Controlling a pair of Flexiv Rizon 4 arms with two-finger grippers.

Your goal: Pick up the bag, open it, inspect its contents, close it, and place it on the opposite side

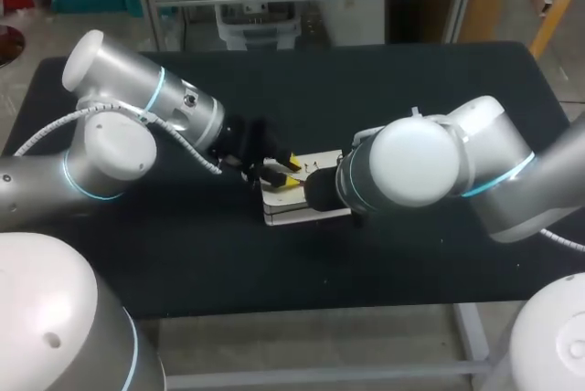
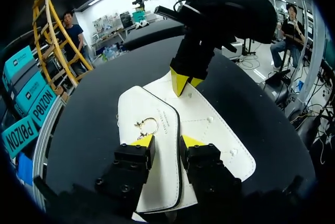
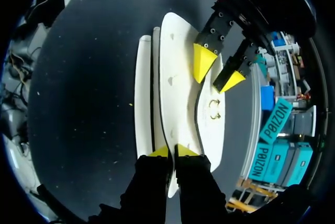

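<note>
Left wrist view: left gripper (image 2: 166, 144), fingers narrowly parted, straddles the flap edge of the white bag (image 2: 214, 124). The bag lies flat at the middle of the black table (image 1: 411, 80). Opposite, right gripper (image 3: 172, 152), fingers almost together, pinches the bag's end.

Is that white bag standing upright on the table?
No, the white bag lies flat on the black table.
</note>
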